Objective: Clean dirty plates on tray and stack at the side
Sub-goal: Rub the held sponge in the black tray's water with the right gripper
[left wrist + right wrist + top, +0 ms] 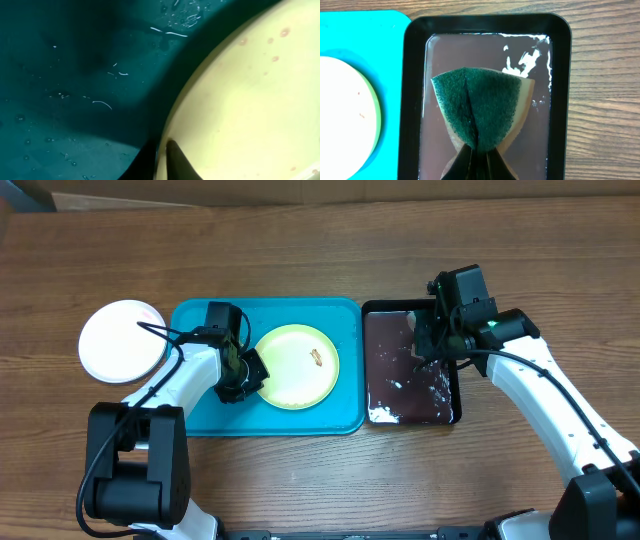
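Left fingers on the plate rim, right fingers on the sponge.

My left gripper is closed on the left rim of the yellow plate, with one fingertip lying on top of that rim. Just left of it the tray has a bare floor, wet with small drops, as far as its raised edge. The plate lies in the right half of the tray and carries small red-brown dots and one brown smear. My right gripper is clamped on a folded sponge, green side up, over the watery black tray, which stands just beside the tray. Farther left, on the table, lies the white plate.
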{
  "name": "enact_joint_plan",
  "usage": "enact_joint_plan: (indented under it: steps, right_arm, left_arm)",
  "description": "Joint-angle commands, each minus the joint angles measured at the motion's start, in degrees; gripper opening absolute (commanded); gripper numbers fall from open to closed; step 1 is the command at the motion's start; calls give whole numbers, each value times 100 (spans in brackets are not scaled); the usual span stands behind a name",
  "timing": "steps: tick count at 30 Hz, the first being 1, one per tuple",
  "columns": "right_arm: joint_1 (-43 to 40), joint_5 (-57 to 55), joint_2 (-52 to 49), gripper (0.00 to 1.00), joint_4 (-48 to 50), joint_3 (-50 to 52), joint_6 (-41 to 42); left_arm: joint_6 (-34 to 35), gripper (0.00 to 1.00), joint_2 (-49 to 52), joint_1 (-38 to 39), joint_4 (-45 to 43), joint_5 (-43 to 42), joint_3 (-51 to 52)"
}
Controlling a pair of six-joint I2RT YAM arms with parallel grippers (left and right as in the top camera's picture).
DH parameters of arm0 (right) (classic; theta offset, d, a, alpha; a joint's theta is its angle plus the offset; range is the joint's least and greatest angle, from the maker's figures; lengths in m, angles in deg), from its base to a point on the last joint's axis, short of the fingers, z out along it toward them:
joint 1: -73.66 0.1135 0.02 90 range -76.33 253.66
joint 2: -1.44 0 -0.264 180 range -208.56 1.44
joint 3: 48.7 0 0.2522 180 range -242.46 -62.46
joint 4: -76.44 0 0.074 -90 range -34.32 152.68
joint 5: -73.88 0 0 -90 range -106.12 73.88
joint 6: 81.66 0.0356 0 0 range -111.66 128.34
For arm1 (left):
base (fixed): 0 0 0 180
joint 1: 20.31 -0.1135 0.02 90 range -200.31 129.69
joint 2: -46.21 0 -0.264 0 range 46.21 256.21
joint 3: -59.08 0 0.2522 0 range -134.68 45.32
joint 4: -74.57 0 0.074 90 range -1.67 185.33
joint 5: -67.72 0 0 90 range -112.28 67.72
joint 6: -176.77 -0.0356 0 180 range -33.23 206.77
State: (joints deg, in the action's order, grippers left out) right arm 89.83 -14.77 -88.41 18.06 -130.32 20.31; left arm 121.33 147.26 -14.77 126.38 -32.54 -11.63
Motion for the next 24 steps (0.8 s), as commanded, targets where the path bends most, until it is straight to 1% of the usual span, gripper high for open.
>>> enact_joint_plan:
  steps: [1, 5, 6, 11, 14, 18, 20, 21, 23, 24]
  right_arm:
    - [-4, 44, 105, 5, 26, -153, 2]
    - [-4, 26, 105, 6, 28, -153, 2]
    - [-4, 26, 105, 6, 28, -153, 0]
    - [-4, 26, 105, 7, 4, -153, 0]
    - [-4, 26, 105, 7, 4, -151, 0]
    - [-4, 26, 105, 7, 2, -149, 0]
    - [-4, 26, 105, 7, -9, -149, 2]
    - [-4, 26, 105, 7, -13, -149, 2]
    - [-4, 26, 105, 7, -31, -149, 0]
    - [-4, 26, 105, 7, -37, -149, 2]
  left_arm:
    - [-149, 8, 44, -17, 33, 98, -81]
    - [-249, 10, 7, -70, 284, 96, -317]
    - [-291, 13, 7, -70, 352, 101, -385]
    - [-437, 18, 7, -70, 396, 103, -468]
    - [-505, 18, 7, -70, 387, 131, -472]
    - [-520, 12, 7, -70, 387, 146, -472]
    - [-520, 13, 7, -68, 393, 146, -472]
    - [-522, 15, 7, -63, 398, 149, -470]
    - [-522, 24, 7, -63, 424, 153, -466]
    - [-520, 26, 9, -63, 437, 164, -457]
